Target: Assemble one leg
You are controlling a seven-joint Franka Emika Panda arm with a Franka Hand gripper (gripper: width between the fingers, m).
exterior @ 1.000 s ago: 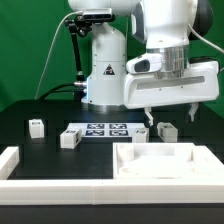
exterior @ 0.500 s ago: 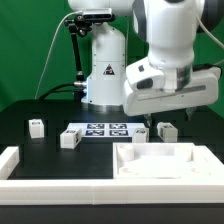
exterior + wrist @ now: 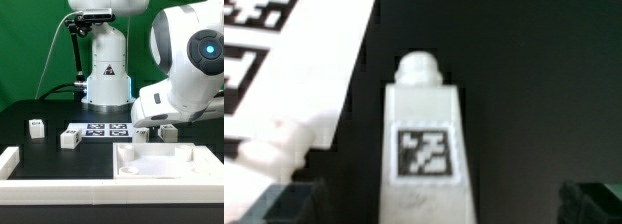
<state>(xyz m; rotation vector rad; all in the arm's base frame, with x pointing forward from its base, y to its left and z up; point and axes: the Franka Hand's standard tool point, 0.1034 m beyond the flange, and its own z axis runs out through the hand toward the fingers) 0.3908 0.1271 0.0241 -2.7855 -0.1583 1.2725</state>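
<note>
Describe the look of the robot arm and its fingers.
The arm is glossy white, with bulky rounded shells and a dark round cap lit blue. Its base bears a black triangular logo; a thin cable curves beside it. The fingers look dark.

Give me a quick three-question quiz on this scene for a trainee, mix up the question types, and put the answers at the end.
1. True or false: the pincer is shut on the leg.
2. In the wrist view, what lies beside that leg? A) the marker board B) a screwdriver C) a cup
3. Fill in: in the exterior view, the big white panel sits toward that view's ____.

Key: 1 false, its fingers stand apart on either side of the leg. 2 A. 3 right.
</note>
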